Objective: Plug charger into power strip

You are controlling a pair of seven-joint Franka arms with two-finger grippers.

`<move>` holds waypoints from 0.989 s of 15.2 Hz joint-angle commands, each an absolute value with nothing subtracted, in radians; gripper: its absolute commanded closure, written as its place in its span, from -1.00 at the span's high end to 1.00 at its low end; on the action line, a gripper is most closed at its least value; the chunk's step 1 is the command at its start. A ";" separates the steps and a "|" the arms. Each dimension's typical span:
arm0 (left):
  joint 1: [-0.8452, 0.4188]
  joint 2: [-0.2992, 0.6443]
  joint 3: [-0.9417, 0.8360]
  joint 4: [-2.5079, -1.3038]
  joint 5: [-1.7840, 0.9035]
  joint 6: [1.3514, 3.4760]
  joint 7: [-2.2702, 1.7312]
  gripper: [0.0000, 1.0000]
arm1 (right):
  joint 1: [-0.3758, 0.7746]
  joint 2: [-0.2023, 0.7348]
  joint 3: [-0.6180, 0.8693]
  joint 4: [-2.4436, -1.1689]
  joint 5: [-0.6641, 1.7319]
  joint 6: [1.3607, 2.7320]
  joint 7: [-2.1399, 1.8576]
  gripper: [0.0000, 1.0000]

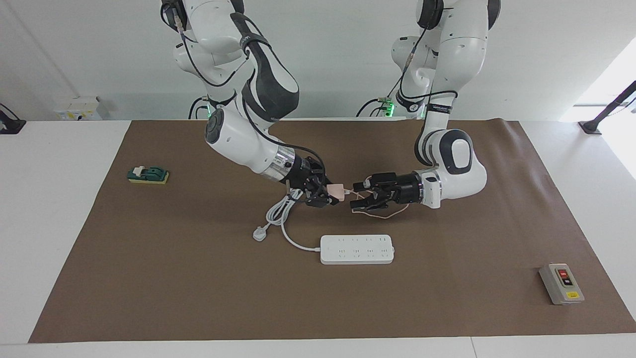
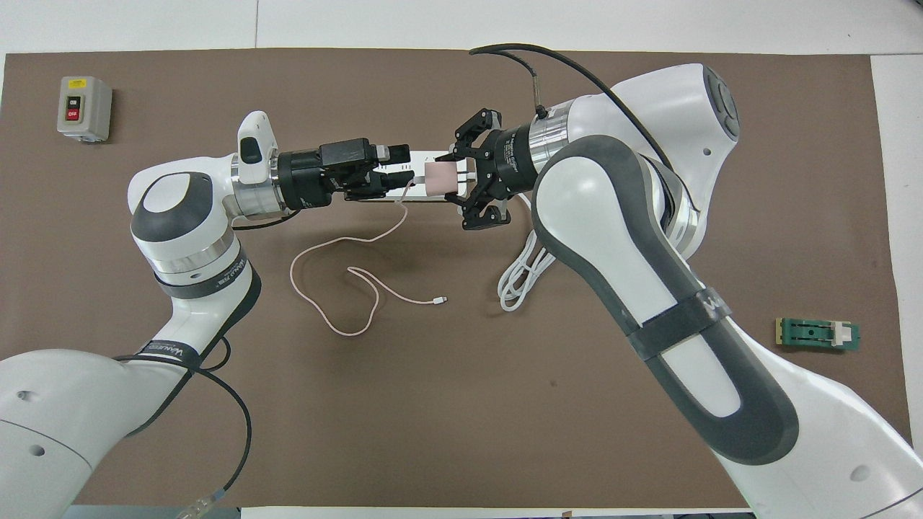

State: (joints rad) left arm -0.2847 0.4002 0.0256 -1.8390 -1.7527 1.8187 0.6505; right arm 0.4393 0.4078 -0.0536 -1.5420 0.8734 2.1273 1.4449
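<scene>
The pale-pink cube-shaped charger (image 1: 337, 189) hangs in the air over the brown mat (image 1: 198, 298), pinched between the fingers of the right gripper (image 1: 332, 195), which reaches in from the right arm's end of the table. Facing it, the left gripper (image 1: 358, 195) hangs just beside the cube, its fingers spread wide near the thin pink cable (image 2: 339, 288) where it leaves the adapter; they are not closed on the cable. The cable drops to the mat and lies there in loose loops, its small white connector resting free on the paper. The power strip (image 1: 357, 249), a long flat white bar with rounded corners and two rows of outlets, lies flat on the mat, farther from the robots than both grippers. Its thick white cord (image 1: 280, 211) runs toward the right arm's end and coils in a bundle under the right wrist, ending in a white three-pin plug (image 1: 259, 233). Wide bare mat lies all round the strip. A small grey box (image 1: 562, 283) with a red and a black button and a yellow label sits near the mat's edge at the left arm's end; the overhead view shows "OFF" on the red one. A green block on a yellow base (image 1: 148, 175) sits well apart toward the right arm's end. The left arm's link bears a black band with white lettering too small to read.
</scene>
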 commanded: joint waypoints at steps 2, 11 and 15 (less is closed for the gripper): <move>-0.307 0.413 0.035 -1.831 -1.761 1.818 0.637 1.00 | 0.443 0.422 -0.055 -1.513 0.848 2.137 1.476 -1.00; -0.310 0.399 0.038 -1.868 -1.744 1.747 0.644 1.00 | 0.443 0.423 -0.055 -1.513 0.848 2.138 1.476 -1.00; -0.307 0.397 0.038 -1.868 -1.726 1.730 0.644 1.00 | 0.442 0.423 -0.054 -1.513 0.848 2.144 1.476 -1.00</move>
State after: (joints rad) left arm -0.3056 0.4077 0.0284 -1.8539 -1.7400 1.7554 0.6490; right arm 0.4393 0.4080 -0.0538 -1.5394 0.8706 2.1279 1.4449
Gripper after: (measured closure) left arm 0.000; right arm 0.480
